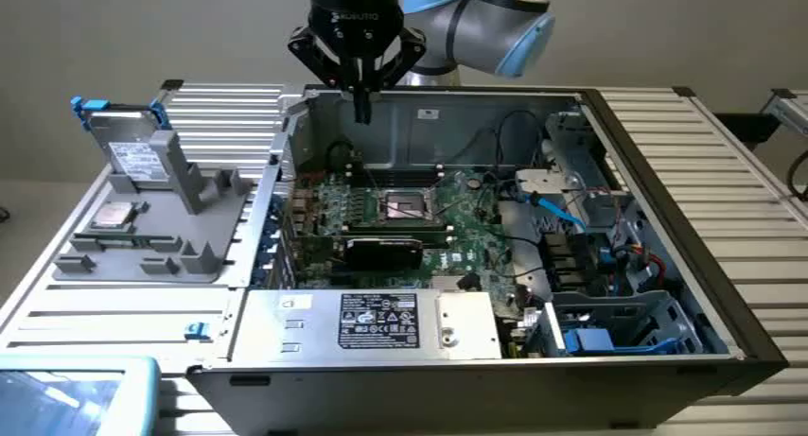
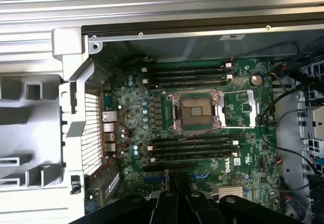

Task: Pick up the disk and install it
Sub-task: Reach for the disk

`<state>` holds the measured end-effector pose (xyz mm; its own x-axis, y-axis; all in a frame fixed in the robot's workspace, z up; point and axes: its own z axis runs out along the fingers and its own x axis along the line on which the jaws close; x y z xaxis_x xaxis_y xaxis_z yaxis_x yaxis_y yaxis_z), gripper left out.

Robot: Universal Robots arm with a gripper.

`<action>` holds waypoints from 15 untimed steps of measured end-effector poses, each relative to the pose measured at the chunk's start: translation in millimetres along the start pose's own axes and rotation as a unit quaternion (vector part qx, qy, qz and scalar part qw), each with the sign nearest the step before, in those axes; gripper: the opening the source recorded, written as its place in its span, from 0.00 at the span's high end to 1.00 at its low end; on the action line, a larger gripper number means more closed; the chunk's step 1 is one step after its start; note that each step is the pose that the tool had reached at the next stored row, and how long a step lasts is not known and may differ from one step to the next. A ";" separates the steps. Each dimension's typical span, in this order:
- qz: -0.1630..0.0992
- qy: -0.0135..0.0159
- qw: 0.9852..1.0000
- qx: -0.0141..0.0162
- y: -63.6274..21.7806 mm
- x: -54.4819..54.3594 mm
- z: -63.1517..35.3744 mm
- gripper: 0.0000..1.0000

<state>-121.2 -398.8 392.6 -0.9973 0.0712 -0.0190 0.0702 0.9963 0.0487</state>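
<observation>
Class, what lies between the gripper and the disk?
In the exterior view, ribbed table and the computer case's wall lie between the gripper and the disk.

Open computer case (image 2: 202, 44) on ribbed metal table (image 2: 152, 1), seen from above. Green motherboard (image 2: 243, 107) lies flat inside. CPU socket (image 2: 196, 111) sits in a silver metal frame, with black memory slots (image 2: 187, 74) in banks on two opposite sides of it. Coin cell (image 2: 256, 80) near one bank's end. Red wire (image 2: 123, 138) loops beside the perforated port panel (image 2: 91, 133). Black cables (image 2: 276, 112) run along the board's far edge. Grey moulded fixture (image 2: 25, 112) stands outside the case wall. End effector (image 2: 177, 179) — dark, fingers pressed together — hangs over the board.
</observation>
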 end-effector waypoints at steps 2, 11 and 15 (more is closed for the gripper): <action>0.000 0.000 1.000 0.000 0.0 0.0 0.0 0.89; 0.000 0.000 1.000 0.000 0.0 0.0 0.0 0.89; 0.000 0.000 1.000 0.000 0.7 2.9 0.0 0.89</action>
<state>-124.1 -397.9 392.6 -0.9973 0.0712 -0.0190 0.0702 0.9964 0.0486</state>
